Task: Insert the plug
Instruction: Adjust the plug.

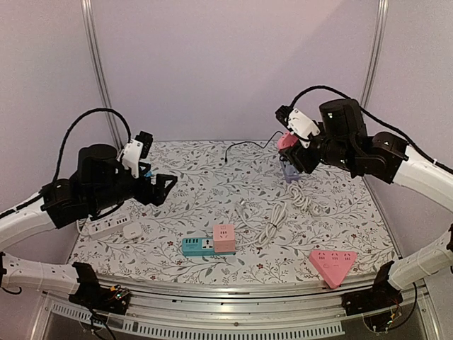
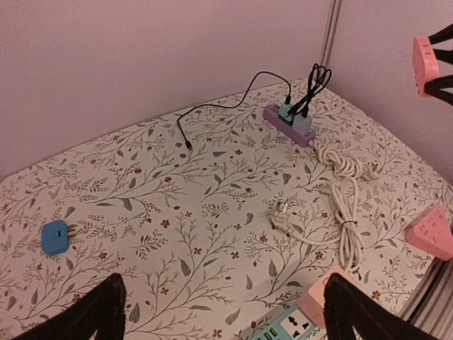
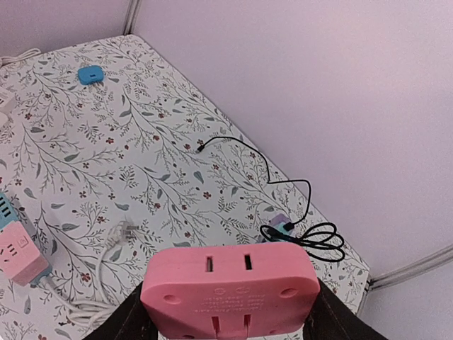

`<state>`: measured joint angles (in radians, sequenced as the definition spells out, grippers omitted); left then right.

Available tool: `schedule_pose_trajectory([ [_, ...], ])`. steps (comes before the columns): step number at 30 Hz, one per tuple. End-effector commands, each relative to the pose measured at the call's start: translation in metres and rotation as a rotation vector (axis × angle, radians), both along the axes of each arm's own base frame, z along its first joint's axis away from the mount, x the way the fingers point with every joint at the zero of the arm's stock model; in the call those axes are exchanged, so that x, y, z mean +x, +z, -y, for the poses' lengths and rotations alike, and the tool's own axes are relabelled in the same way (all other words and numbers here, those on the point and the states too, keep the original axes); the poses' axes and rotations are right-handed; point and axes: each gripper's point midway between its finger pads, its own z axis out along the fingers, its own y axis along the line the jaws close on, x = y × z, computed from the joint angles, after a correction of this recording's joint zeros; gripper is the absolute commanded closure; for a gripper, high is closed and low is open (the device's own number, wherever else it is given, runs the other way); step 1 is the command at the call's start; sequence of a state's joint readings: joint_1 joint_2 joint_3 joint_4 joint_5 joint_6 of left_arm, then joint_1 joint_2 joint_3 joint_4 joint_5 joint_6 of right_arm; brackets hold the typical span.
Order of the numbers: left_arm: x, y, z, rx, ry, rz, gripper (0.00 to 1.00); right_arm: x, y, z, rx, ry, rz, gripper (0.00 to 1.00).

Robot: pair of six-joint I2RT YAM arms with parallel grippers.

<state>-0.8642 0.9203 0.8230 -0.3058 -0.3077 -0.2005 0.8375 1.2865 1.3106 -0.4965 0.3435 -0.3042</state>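
My right gripper (image 1: pixel 289 144) is shut on a pink plug adapter (image 1: pixel 286 140) and holds it in the air over the back right of the table. In the right wrist view the adapter (image 3: pixel 228 287) fills the bottom, two slots facing the camera, between the gripper (image 3: pixel 226 315) jaws. It also shows in the left wrist view (image 2: pixel 426 62). Below it lies a purple power strip (image 1: pixel 291 174) (image 3: pixel 278 224) (image 2: pixel 286 122) with chargers plugged in. My left gripper (image 1: pixel 167 185) (image 2: pixel 226 319) is open and empty above the left of the table.
A teal and pink power strip (image 1: pixel 207 244) (image 2: pixel 301 322) lies front centre. A coiled white cable (image 1: pixel 287 205) ends in a white plug (image 2: pixel 280 212). A pink triangular strip (image 1: pixel 332 264) lies front right. A white strip (image 1: pixel 105 227) lies left, with a blue adapter (image 2: pixel 54 236).
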Motion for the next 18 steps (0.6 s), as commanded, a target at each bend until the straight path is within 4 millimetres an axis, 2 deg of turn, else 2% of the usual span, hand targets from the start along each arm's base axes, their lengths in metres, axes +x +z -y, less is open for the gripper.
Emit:
schedule_pose_trajectory([
  [1,-0.012,0.036,0.015,-0.140,-0.077,-0.004,0.05,-0.010,0.026,-0.057,0.068,0.042,0.144,0.87],
  [5,-0.019,0.044,0.041,-0.226,-0.173,-0.065,0.05,-0.032,0.019,-0.113,0.073,0.168,0.191,0.87],
  [9,-0.021,0.052,0.062,-0.262,-0.238,-0.100,0.02,-0.054,0.011,-0.149,0.095,0.274,0.213,0.87],
  [12,-0.021,0.063,0.070,-0.295,-0.259,-0.079,0.01,-0.066,0.005,-0.164,0.092,0.322,0.223,0.87],
  [13,-0.021,0.064,0.072,-0.304,-0.263,-0.074,0.01,-0.069,0.008,-0.167,0.116,0.329,0.233,0.87],
  [18,-0.019,0.059,0.087,-0.305,-0.293,-0.095,0.00,-0.078,0.003,-0.178,0.156,0.349,0.246,0.87],
])
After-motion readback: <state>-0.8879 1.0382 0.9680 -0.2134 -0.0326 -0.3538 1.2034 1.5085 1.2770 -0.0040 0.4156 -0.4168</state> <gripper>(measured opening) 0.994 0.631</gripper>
